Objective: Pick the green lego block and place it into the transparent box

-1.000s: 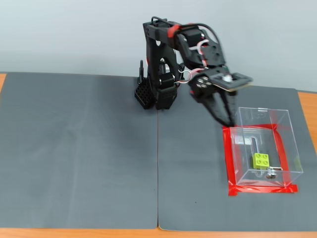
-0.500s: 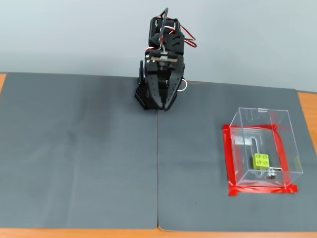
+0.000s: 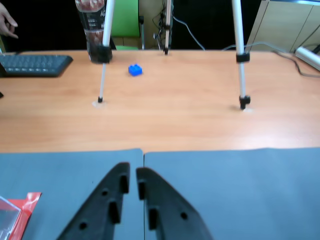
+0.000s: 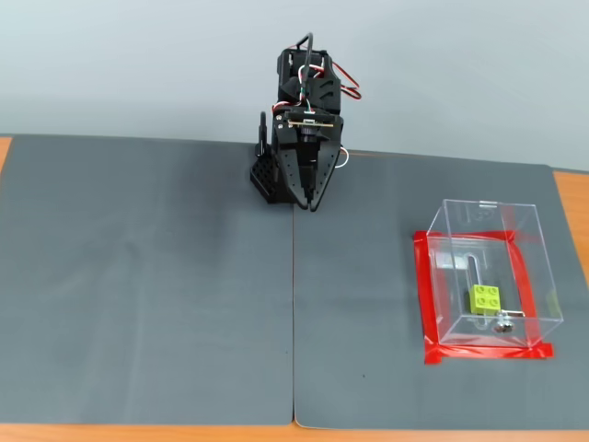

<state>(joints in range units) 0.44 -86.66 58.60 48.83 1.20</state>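
Fixed view: gripper (image 4: 309, 204) at far centre of grey mat (image 4: 147, 285), jaws pressed together, nothing between them. Right: transparent box (image 4: 536, 241) on red tape (image 4: 428, 304); green lego block (image 4: 485, 298) inside, on box floor near front wall.

An office or lab workbench: in the wrist view a wooden desk (image 3: 175, 115) carries a black keyboard (image 3: 32, 65) at ten o'clock and tripod legs (image 3: 241, 55) at one o'clock. Cables (image 3: 192, 32) hang at twelve, beside pale cabinets (image 3: 287, 25) at two o'clock.
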